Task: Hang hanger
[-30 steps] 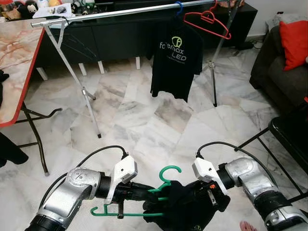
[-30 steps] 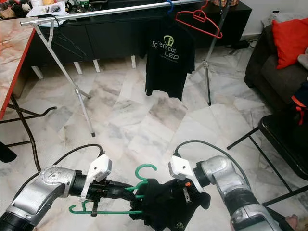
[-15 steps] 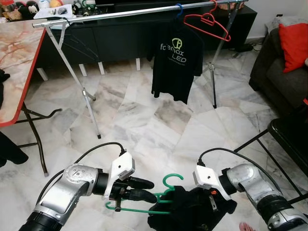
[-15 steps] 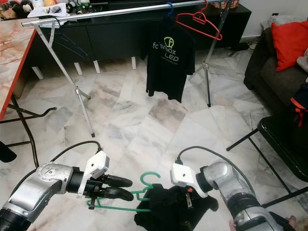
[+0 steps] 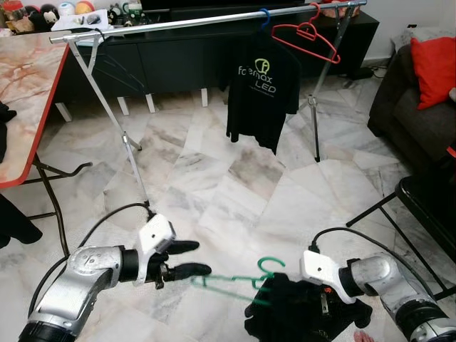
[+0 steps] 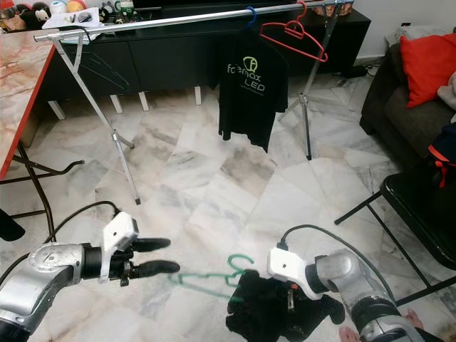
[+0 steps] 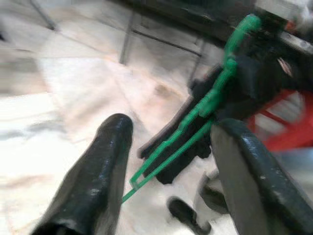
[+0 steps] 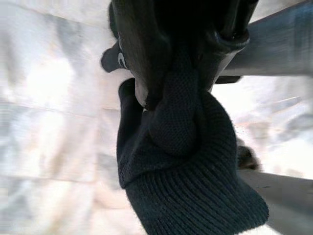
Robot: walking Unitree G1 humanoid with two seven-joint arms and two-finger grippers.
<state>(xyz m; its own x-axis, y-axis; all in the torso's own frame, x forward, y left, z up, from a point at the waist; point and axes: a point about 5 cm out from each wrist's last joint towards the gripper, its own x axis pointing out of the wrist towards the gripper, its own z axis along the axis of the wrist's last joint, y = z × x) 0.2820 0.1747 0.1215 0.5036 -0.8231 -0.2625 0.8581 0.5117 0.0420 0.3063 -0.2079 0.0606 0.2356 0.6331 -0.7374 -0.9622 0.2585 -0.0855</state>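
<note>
**Inspector:** Head views first. Where is the hanger?

**Me:** The green hanger (image 5: 239, 281) hangs low over the marble floor (image 5: 214, 178), carrying a black garment (image 5: 299, 313). My right gripper (image 5: 324, 306) is buried in that cloth. My left gripper (image 5: 187, 258) sits just beside the hanger's free end, fingers spread, touching nothing.

**Inspector:** Left wrist view?

**Me:** My two fingers (image 7: 98, 171) stand wide apart, and the green hanger (image 7: 205, 105) shows in the gap between them, not gripped.

**Inspector:** Right wrist view?

**Me:** The fingers (image 8: 142, 54) are clamped on knitted black cloth (image 8: 181, 161). Whether any hanger wire is inside that pinch, I cannot tell.

**Inspector:** Risk?

**Me:** In my judgement the hold is on the garment alone. If so, the hanger could tip or slide out of the cloth when raised, and the garment could slip off one shoulder. The hook's facing may also be wrong for the rail.

**Inspector:** Surroundings and obstructions?

**Me:** The clothes rail (image 5: 206, 20) stands well ahead, across open floor. A black printed T-shirt (image 5: 261, 92) and an empty red hanger (image 5: 306, 37) occupy its right part. A red-edged table (image 5: 28, 107) stands left, a sofa with a red cushion (image 5: 433, 60) right, a black chair frame (image 5: 420, 206) near my right arm. The rack's slanted legs (image 5: 117, 128) could catch my approach.
</note>
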